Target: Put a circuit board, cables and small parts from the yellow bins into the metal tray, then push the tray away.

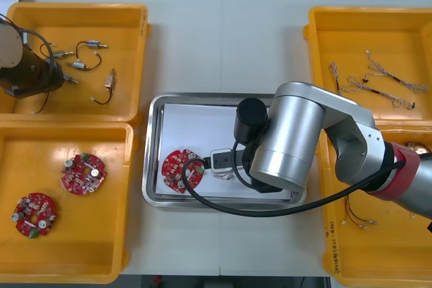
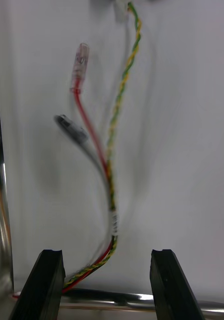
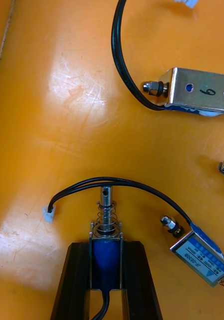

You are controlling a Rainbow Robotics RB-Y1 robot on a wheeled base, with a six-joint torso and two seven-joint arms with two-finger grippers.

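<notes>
At ten o'clock a small metal part [image 3: 106, 227] is pinched by the left gripper [image 3: 106, 250]; the right gripper [image 2: 107, 257] is spread above the tray's [image 1: 154, 166] cable [image 2: 112, 175].

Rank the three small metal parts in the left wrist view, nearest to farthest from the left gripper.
1. The small metal part with a spring: held between the left gripper's fingers.
2. The small metal part with a blue label: just beside one finger.
3. The small metal part marked 9: farthest, well beyond the fingertips in the yellow bin.
</notes>
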